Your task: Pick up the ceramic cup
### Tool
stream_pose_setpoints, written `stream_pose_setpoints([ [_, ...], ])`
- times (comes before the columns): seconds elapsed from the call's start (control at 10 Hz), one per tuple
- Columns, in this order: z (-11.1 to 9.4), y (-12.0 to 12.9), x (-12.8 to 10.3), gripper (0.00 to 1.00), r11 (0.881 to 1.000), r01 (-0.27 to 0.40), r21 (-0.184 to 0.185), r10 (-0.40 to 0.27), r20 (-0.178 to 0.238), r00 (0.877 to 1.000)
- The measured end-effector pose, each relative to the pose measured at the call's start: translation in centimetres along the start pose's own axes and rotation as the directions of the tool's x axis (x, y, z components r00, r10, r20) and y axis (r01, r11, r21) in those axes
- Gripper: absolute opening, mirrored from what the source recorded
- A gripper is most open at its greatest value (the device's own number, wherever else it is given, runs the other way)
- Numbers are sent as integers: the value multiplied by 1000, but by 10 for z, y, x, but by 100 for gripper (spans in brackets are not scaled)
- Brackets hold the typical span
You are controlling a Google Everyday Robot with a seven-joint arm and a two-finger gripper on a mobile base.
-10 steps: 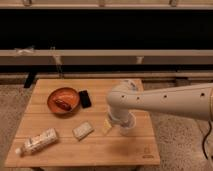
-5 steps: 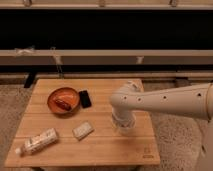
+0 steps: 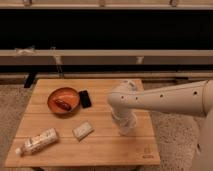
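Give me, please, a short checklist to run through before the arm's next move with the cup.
1. Cup in view: ok; it shows at the pincer, over the right side of the table.
2. Pincer position: ok; it points down over the table's right side.
3. Pincer grip state: cannot tell.
4. Bowl away from the pincer: ok; it sits at the left.
5. Black object, packet, bottle clear of the arm: ok.
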Motion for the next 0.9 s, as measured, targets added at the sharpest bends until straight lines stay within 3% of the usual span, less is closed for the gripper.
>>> stream_pose_setpoints([
  [0.6,-70,-7,-26,4,997,75,32,-78,99,992],
  [0.9,-81,-6,-34,4,994,107,24,-109,114,987],
])
